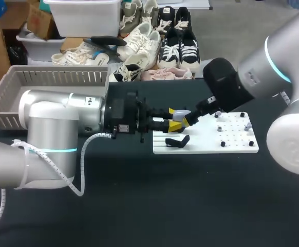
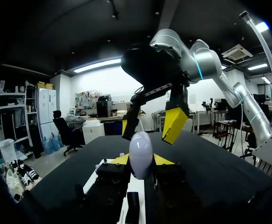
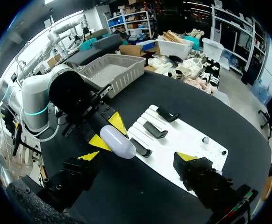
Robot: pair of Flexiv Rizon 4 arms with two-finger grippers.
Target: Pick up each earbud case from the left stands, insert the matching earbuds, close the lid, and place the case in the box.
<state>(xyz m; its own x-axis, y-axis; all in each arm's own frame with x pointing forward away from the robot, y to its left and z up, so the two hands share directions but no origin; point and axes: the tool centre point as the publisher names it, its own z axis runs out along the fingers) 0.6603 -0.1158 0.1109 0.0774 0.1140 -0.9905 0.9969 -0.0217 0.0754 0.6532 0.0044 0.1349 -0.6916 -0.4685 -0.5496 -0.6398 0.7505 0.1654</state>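
A pale lavender earbud case point(image 1: 183, 117) is held above the left end of the white board point(image 1: 237, 146), with my left gripper point(image 1: 174, 123) shut on it. In the left wrist view the case point(image 2: 140, 151) stands upright between the yellow fingertips point(image 2: 163, 160). My right gripper point(image 3: 139, 156) is open wide and hovers just over the case point(image 3: 118, 142), its fingers point(image 2: 175, 123) on either side without touching it. Black stands point(image 3: 154, 129) sit on the board's left half. Small earbuds point(image 1: 248, 125) rest on its right half.
A grey slatted basket point(image 1: 52, 77) stands at the table's back left corner, behind my left arm. The white board point(image 3: 192, 140) lies mid-table on the black tabletop point(image 1: 154, 206), whose front half is bare.
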